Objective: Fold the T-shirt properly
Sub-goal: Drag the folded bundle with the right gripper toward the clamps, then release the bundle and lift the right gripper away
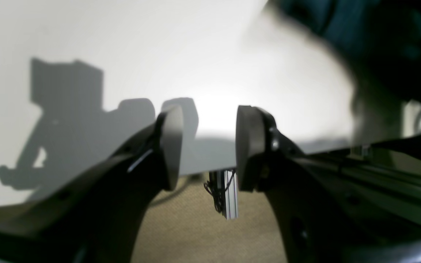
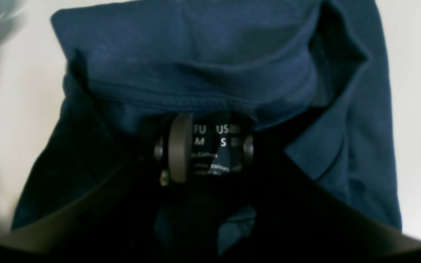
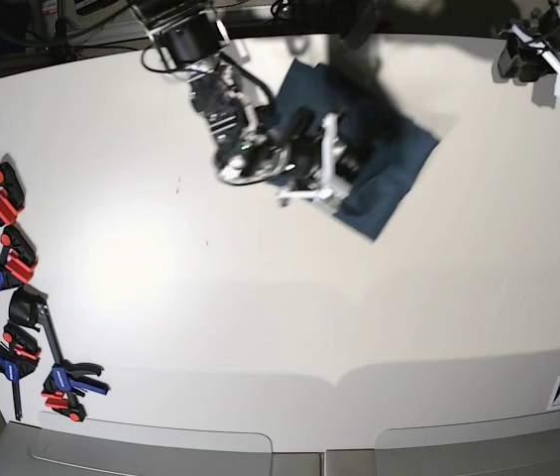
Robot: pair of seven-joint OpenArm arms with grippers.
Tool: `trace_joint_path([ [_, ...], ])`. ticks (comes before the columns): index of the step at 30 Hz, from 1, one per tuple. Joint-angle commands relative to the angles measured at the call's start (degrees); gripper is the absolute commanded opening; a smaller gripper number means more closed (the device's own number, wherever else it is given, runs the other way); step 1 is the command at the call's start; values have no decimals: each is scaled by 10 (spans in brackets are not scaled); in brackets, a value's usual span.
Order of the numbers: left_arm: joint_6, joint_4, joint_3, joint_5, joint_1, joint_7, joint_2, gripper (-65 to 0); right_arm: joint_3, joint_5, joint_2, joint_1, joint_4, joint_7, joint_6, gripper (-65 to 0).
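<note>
Base view, left edge: blue-and-red clamps lie in a row on the white table. Upper centre: the T-shirt, dark navy, lies bunched near the table's far edge. The right gripper sits over it, jaws partly apart, straddling the white neck label; whether they pinch fabric cannot be told. Far right: the left gripper, jaws apart and empty, hangs over the table edge, well apart from the shirt.
</note>
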Motion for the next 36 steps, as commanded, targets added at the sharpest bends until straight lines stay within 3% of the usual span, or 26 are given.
trace_joint_path([
  [1, -4, 9, -4, -10, 3, -14, -6, -428, 31, -72, 30, -5, -12, -90, -43, -475],
  [12, -3, 9, -4, -10, 3, -20, -6, -428, 313, 59, 129, -5, -12, -86, -44, -475],
  [22, -3, 9, -4, -10, 3, -21, -6, -428, 497, 152, 158, -6, -12, -143, -44, -475],
  [26, -3, 9, -4, -10, 3, -21, -6, -428, 535, 194, 158, -6, -12, -155, -44, -475],
  [36, -3, 9, -4, -10, 3, -22, -6, -428, 538, 266, 158, 20, -12, -156, -25, -475],
])
